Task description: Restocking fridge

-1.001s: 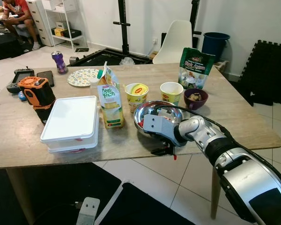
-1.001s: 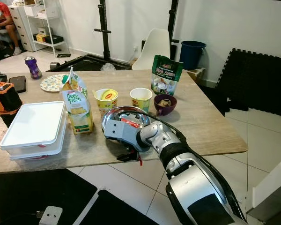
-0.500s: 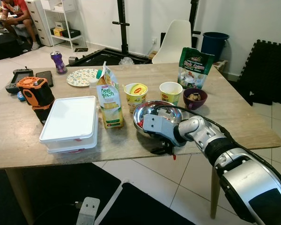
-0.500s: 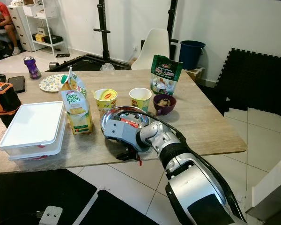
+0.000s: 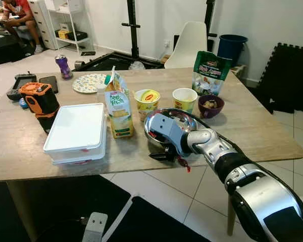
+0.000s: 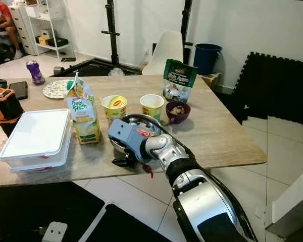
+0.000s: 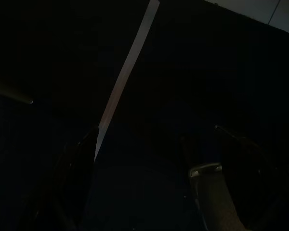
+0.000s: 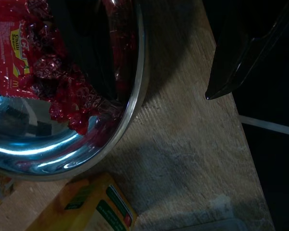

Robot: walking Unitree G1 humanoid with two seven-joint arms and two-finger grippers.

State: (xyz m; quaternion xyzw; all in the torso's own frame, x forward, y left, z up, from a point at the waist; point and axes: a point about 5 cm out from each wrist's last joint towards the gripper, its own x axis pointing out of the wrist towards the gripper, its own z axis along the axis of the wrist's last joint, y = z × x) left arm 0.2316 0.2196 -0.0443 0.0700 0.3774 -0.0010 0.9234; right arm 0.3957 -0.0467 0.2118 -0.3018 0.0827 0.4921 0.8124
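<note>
Reaching across the table's (image 5: pixel 252 128) near edge, your right claw (image 5: pixel 164 156) sits at the front rim of the steel bowl (image 5: pixel 152 123). One black finger (image 8: pixel 250 53) lies outside the rim; how wide the claw stands you cannot tell. A red packet (image 8: pixel 24 53) lies inside the bowl. Just left of the bowl stands the juice carton (image 5: pixel 118 108), the white container (image 5: pixel 77 130) farther left. Behind the bowl are two yellow cups (image 5: pixel 147 102). Your left claw (image 7: pixel 144 183) hangs in darkness.

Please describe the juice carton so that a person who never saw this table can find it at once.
On the wooden table, look near the front edge, between the white lidded box and the steel bowl. The juice carton stands upright there. It is the tallest thing nearby, yellow and green, with a folded peaked top.
</note>
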